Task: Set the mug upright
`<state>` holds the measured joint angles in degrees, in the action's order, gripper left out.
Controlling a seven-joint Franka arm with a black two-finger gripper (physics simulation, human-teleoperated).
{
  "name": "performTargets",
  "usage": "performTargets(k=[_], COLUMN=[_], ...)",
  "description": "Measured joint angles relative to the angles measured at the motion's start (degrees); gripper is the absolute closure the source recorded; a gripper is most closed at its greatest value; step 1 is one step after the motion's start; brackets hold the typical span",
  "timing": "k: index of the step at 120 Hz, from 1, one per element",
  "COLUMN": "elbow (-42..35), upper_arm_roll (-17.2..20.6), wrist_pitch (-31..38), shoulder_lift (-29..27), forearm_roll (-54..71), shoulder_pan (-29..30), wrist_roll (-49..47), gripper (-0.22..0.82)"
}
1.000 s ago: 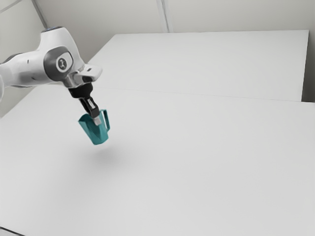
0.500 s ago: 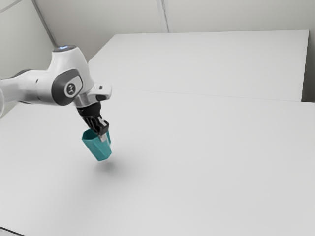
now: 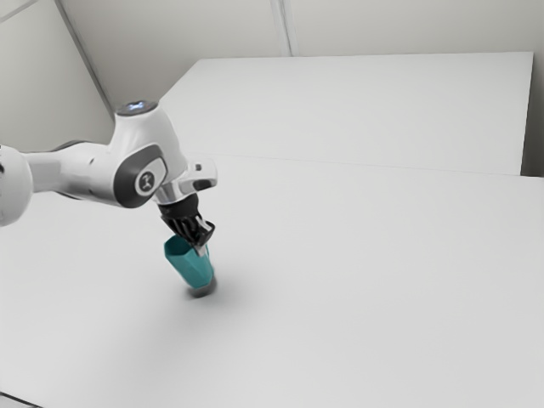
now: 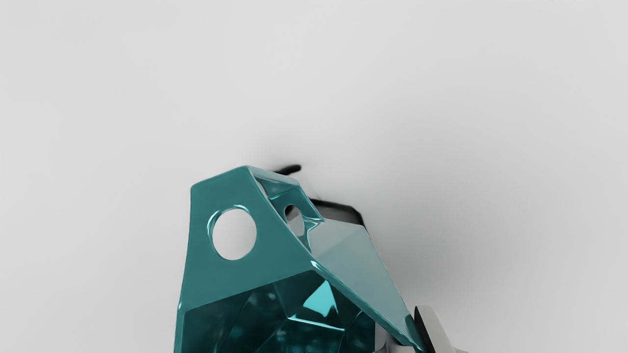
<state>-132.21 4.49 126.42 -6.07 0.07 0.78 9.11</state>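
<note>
White table below; the pincer grips the mug, its mouth leaning toward the exterior view's eleven o'clock; released so tilted, it could topple.

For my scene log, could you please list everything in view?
Mug: one, teal, in the gripper's hold, tilted, its base at or just above the table; I cannot tell which.
Table: one, whitish, under the mug.
Panel: one, whitish, beyond a thin seam at the table's far side.
Walls: at least two, pale grey, behind the panel and at the exterior view's left.
Thin line: one, dark, exterior view's lower left corner.
Gripper: one, black, pale fingertips, at the mug's rim.
Arm: one, white and grey, from the exterior view's left.
</note>
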Motion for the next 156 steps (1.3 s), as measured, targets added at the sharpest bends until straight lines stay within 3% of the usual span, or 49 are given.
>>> performTargets(k=[40,64,93,118,156], elbow=[0.01,0.08,1.29,12.65,31.63], upper_arm_roll=[0.73,0.94,1.28,3.27,3.17], wrist_pitch=[2.00,2.24,1.66,-6.56,-23.07], shoulder_lift=[1.94,1.58,-0.86,-0.34,3.39], forearm_roll=[0.02,-0.48,-1.16,-1.64,-2.29], shoulder_pan=[-0.11,-0.25,-1.50,-1.75,-1.06], wrist_roll=[-4.76,-6.20,-7.20,-7.69,-8.13], gripper=[0.77,0.60,0.25,0.11,0.04])
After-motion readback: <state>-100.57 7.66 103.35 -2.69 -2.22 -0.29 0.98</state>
